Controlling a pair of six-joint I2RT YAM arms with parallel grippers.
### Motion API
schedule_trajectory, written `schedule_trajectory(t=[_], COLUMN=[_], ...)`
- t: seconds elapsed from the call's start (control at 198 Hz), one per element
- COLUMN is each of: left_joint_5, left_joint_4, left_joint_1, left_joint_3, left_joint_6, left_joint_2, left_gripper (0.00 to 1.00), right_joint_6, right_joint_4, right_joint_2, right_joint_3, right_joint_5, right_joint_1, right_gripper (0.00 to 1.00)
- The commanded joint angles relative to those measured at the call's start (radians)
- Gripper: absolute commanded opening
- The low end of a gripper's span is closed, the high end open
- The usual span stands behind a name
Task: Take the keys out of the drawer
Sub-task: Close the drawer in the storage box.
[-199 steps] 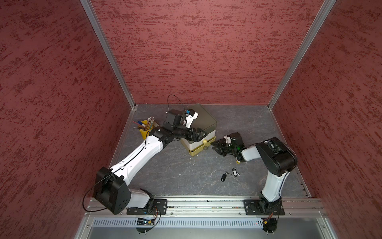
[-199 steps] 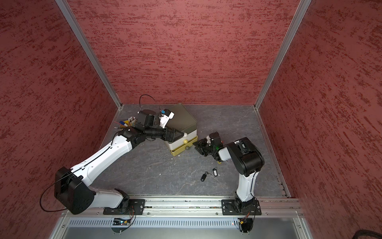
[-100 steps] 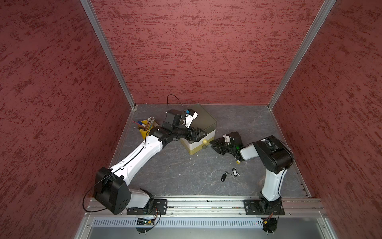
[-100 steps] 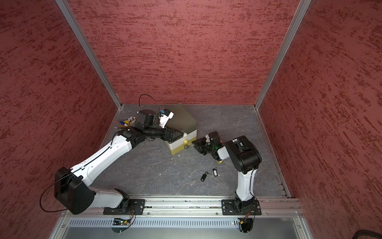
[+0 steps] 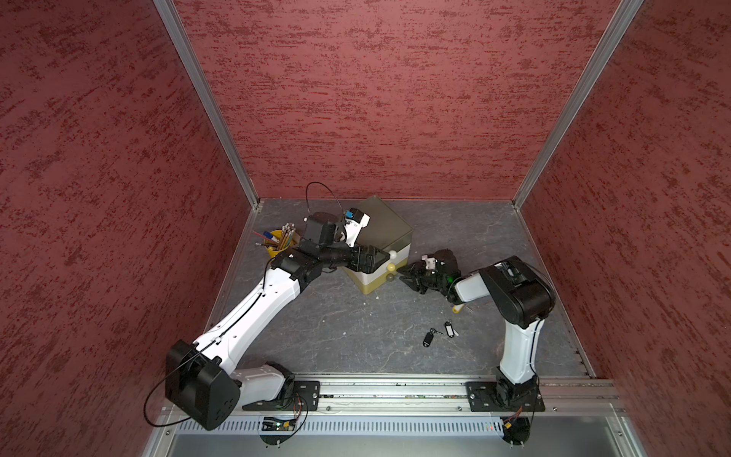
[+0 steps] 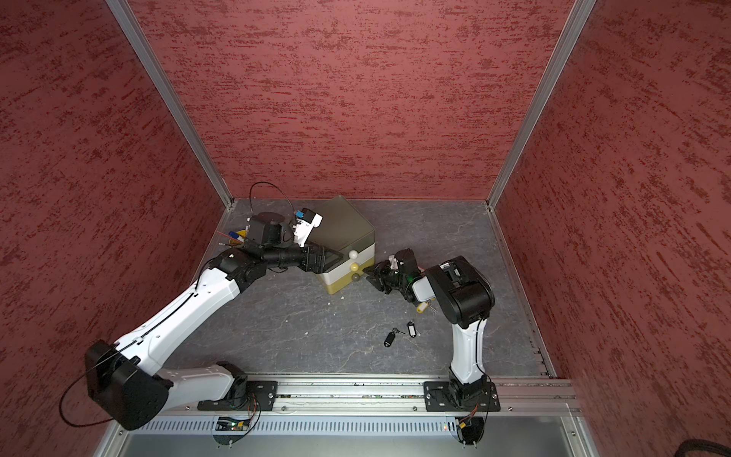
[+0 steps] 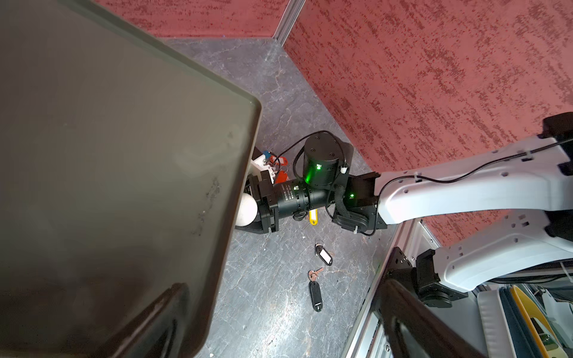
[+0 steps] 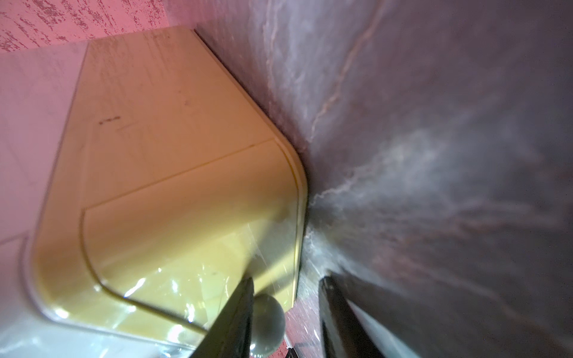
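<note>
No readable text; arm label illegible.

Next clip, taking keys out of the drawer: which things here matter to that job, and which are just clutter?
On the job: drawer chest; bottom knob; black-tagged key; second black-tagged key; yellow-tagged key; red-tagged keys.
Lying about: cup of pencils.

deep red rough-textured walls on three sides, silver aluminium corner posts, grey marbled counter, metal rail along the front edge, pretty even soft light
</note>
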Motion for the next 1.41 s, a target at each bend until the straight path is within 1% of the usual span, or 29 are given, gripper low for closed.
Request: schedule_trajectory(t=[0.0, 0.464, 0.853, 1.034, 1.307, 1.408], left_joint_5=[-0.012, -0.035, -0.066, -0.083, -0.108, -0.123], left_joint_4=[0.041, 0.068, 0.086, 0.089, 0.070, 0.066], left_joint_1=[0.006, 0.007, 0.007, 0.007, 0.007, 0.007], left_joint_3=[-0.025, -0.062, -0.087, -0.101, -0.110, -0.115], left_joint_6=[-0.009, -0.016, -0.036, -0.042, -0.068, -0.085], left_joint_2=[-0.028, -0.087, -0.110, -0.124, -0.135, -0.141], left_gripper=[1.00, 1.00, 1.00, 1.00, 1.00, 1.00], right_joint_6=[0.015, -0.002, -0.102, -0.212, -0.512, -0.600], right_joint_4=[-0.003, -0.034, -0.202, -0.369, -0.859, -0.996], right_joint_2=[0.023, -0.032, -0.131, -0.192, -0.339, -0.389], right_joint_3=[0.011, -0.025, -0.035, 0.003, 0.135, 0.172], right_joint_5=[0.084, 0.076, 0.067, 0.071, 0.167, 0.212], right_joint_1=[0.021, 0.024, 0.024, 0.024, 0.024, 0.024], right_gripper=[0.40, 0.40, 0.41, 0.41, 0.42, 0.42])
